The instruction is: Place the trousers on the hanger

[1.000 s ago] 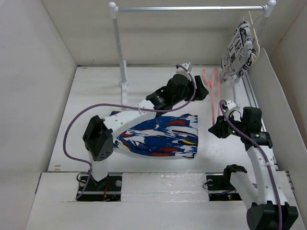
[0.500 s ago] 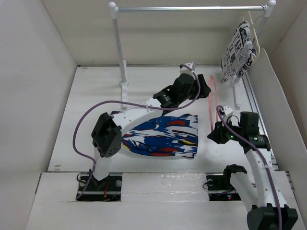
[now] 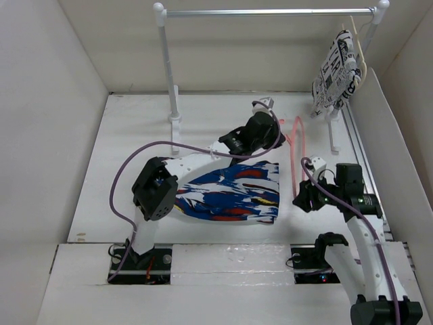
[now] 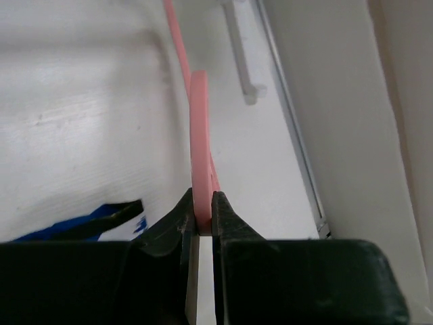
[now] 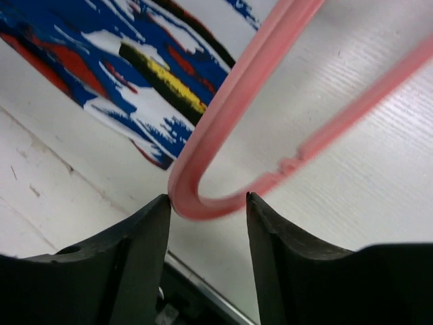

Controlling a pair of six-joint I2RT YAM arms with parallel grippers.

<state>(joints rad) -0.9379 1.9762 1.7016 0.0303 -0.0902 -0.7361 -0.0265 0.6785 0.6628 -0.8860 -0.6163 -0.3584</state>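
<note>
Near the right edge of the worktop (image 3: pixel 135 128), the pink hanger (image 3: pixel 295 145) runs from far to near between my two arms. My left end effector (image 4: pixel 201 203) is pinched tight on the thin pink plastic at the far end. My right end effector (image 5: pixel 208 198) has a finger on each side of the hanger's round corner at the near end. They are right up against it, but I cannot tell if they squeeze. The trousers (image 3: pixel 230 193) lie flat by the near edge, about the middle, left of the hanger.

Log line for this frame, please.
left gripper shut on hanger | right gripper open around hanger corner | trousers flat on table, not hung
</note>
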